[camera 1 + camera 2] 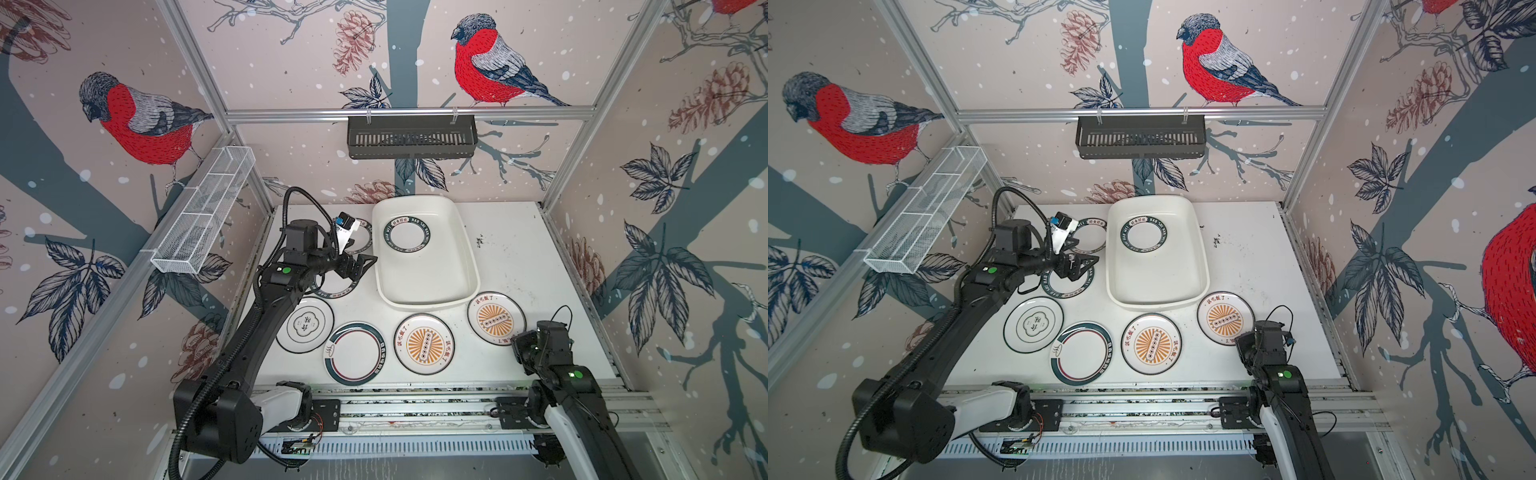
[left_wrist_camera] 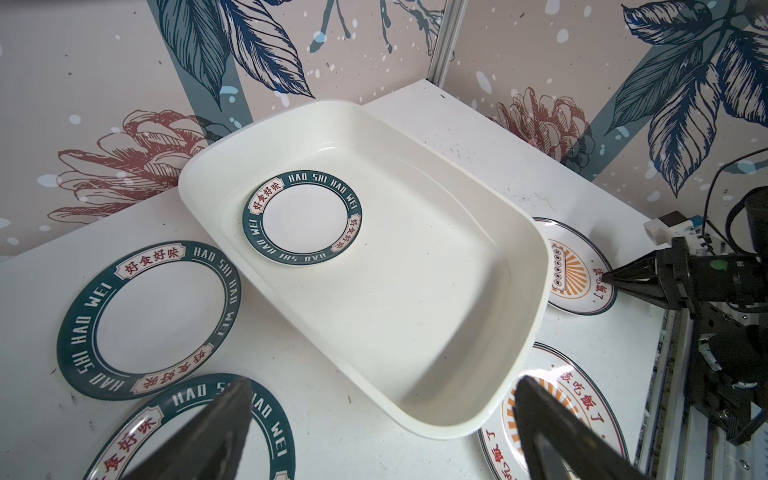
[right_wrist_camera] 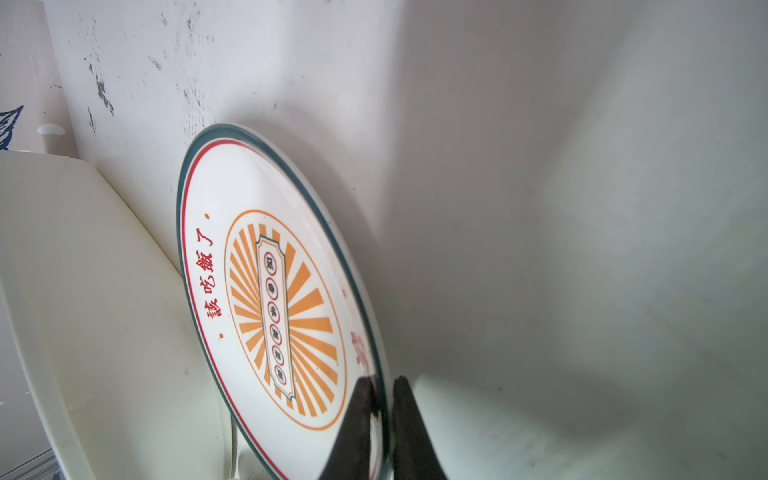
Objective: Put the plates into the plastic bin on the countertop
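Counting six plates point(image 1: 424, 343) outside, one in bin point(image 1: 428, 274)

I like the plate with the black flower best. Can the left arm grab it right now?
Probably yes. The left gripper is open and empty, and the black-flower plate lies bare on the countertop close by, with nothing on it. The arm would need to pull back a little.
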`<act>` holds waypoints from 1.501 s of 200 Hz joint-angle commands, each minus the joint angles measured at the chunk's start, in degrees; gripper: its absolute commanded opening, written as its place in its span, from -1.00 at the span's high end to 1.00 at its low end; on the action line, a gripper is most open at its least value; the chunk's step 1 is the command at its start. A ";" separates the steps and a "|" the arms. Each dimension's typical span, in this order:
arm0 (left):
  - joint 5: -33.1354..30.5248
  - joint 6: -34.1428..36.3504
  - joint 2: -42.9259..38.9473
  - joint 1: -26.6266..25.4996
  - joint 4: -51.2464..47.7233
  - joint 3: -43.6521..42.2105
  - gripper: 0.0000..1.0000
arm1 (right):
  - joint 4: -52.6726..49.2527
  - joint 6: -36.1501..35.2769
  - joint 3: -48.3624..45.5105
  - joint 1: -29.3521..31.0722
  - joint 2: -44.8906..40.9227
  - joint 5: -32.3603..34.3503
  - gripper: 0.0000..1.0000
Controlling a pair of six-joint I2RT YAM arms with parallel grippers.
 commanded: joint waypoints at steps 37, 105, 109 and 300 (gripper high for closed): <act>1.49 -0.63 0.16 0.02 2.29 0.34 -0.95 | -4.89 1.20 -0.10 -0.14 -3.17 1.51 0.92; 1.58 -1.14 0.15 0.02 2.69 0.82 -0.95 | -4.65 1.24 3.38 -0.11 -5.18 2.52 0.96; 1.57 -1.16 0.11 0.02 2.73 0.85 -0.95 | -4.65 1.32 3.66 -0.13 -5.21 2.76 0.96; 2.05 -1.42 0.66 -0.05 3.03 1.50 -0.95 | -0.42 -2.54 18.68 -0.58 1.55 11.96 0.98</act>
